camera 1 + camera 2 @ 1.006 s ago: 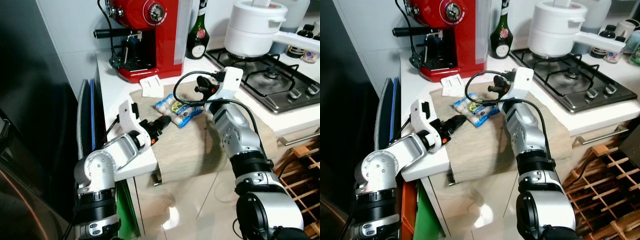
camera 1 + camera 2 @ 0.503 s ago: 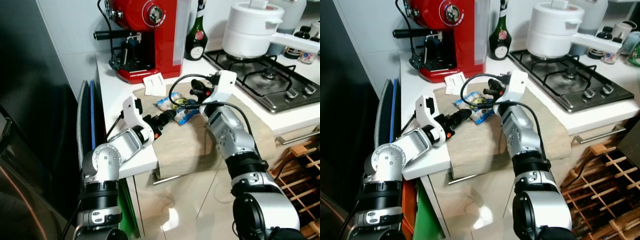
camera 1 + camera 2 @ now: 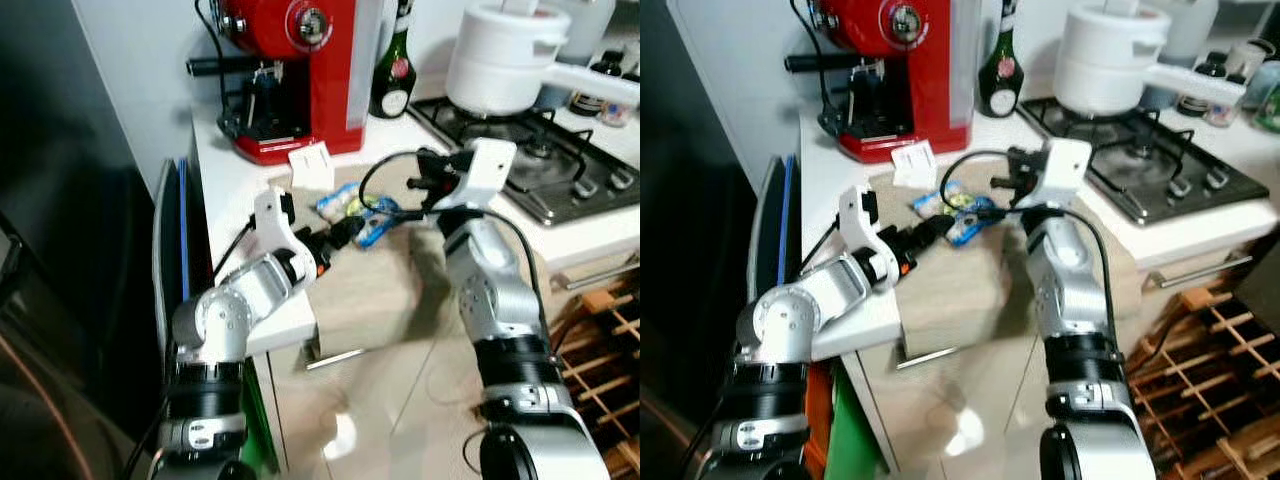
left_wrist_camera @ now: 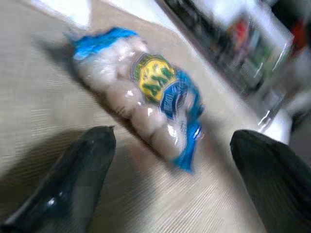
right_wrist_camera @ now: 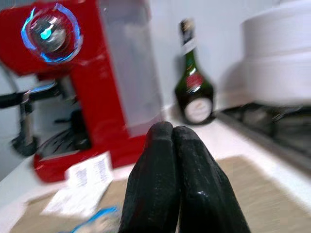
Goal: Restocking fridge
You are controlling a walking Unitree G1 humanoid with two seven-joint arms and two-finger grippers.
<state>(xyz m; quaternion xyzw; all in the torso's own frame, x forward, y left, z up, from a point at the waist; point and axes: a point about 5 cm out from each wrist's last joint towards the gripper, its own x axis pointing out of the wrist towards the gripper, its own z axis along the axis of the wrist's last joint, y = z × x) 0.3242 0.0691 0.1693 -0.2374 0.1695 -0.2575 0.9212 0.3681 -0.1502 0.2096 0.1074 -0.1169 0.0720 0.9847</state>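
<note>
One clear bag of small white balls, with a yellow label and blue ends, lies flat on the beige mat on the counter, just in front of the red coffee machine. A white card lies between the bag and the machine. The left gripper points at the bag from the counter-edge side, its two black fingers spread wide with the bag between and just beyond their tips, not yet touching. The right gripper hangs above the mat on the far side of the bag from the left arm, fingers pressed together on nothing, facing the machine and a green bottle.

Judged from its look, the bag is light, soft and loosely filled; its film is probably slippery and the contents would shift or bruise under a hard squeeze. The best hold is likely across the middle, at the label, with moderate closing force. The gathered blue ends would let the load swing.
</note>
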